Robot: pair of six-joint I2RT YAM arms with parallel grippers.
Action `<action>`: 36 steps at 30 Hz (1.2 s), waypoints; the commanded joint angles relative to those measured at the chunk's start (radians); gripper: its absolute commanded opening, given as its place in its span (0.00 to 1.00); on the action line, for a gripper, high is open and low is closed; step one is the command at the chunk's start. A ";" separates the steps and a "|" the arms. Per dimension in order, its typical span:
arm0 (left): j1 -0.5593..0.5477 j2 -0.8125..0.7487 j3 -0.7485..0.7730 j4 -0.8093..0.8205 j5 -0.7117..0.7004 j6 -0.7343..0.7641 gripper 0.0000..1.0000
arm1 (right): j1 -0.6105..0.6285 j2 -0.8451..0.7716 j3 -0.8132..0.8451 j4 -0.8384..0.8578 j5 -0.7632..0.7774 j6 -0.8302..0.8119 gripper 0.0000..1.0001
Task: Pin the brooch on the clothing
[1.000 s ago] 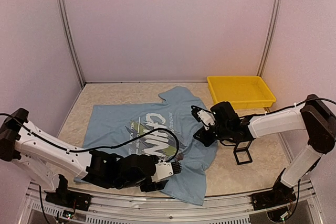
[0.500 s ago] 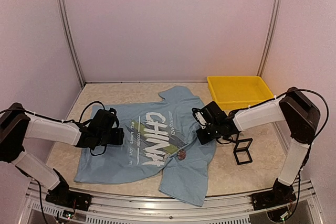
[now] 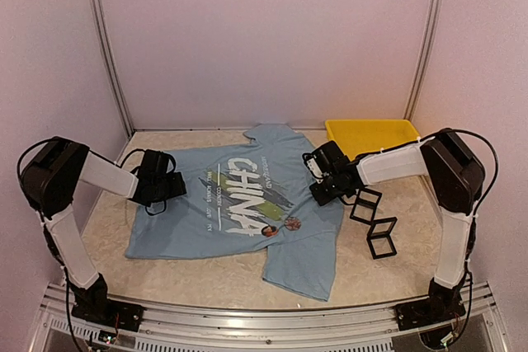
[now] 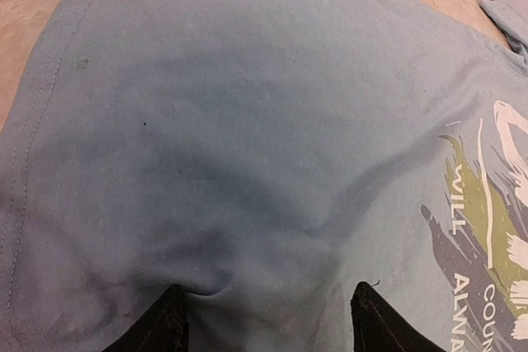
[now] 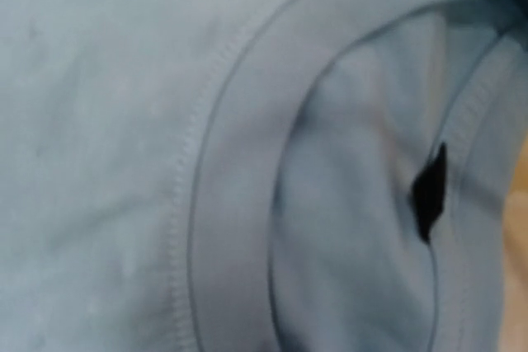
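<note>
Tabletop [image 3: 206, 274], T-shirt [image 3: 214, 220] puckered between spread left fingers [image 4: 157, 323] (pressed down), right fingers [image 3: 317, 194] closed at collar

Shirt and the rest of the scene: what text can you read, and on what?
"CHINA": large white letters on the shirt chest.
"WILL": small white print beside it, left wrist view.
"ALWA", "COU": cut off at that view's edge.
Smaller lines around CHINA, top view: too small to read.
No other text.
</note>
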 commanded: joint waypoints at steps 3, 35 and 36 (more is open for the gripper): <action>0.033 0.084 0.114 -0.070 0.029 0.010 0.63 | 0.018 -0.076 0.074 -0.114 -0.006 -0.107 0.06; -0.302 -0.948 -0.526 -0.669 -0.079 -0.576 0.64 | 0.617 -0.308 -0.353 -0.312 -0.552 0.184 0.00; -0.308 -0.961 -0.526 -0.682 -0.077 -0.583 0.63 | 0.617 -0.313 -0.336 -0.312 -0.553 0.178 0.00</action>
